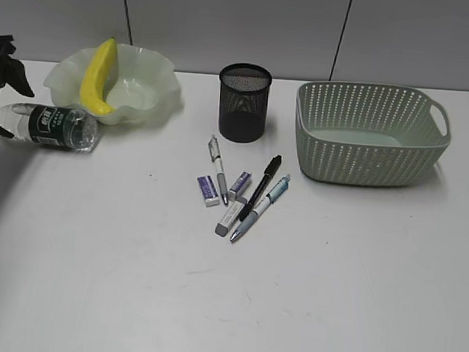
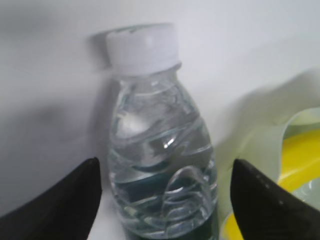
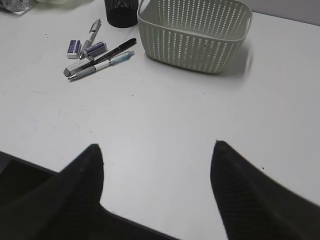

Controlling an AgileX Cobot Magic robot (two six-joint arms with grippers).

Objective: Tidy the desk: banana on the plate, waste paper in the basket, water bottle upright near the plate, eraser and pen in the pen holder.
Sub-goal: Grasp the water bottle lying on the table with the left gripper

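The water bottle [image 1: 53, 125] lies on its side on the desk [image 1: 209, 303], just in front of the plate [image 1: 158, 66]. The banana [image 1: 99, 74] rests in the plate. My left gripper [image 1: 7, 110] is open at the far left, with one finger on each side of the bottle. In the left wrist view the gripper [image 2: 165, 165] straddles the bottle [image 2: 160, 125], apart from it, with its white cap beyond. My right gripper [image 3: 155, 145] is open and empty over bare desk. The waste paper is not in view.
The pen holder [image 1: 243, 104] stands mid-desk, the basket [image 1: 365, 153] to its right. Three pens [image 1: 257, 195] and erasers [image 1: 208, 189] lie loose in front of the holder. The left wrist view shows the plate's rim [image 2: 265, 145] and the banana [image 2: 300, 155] at the right.
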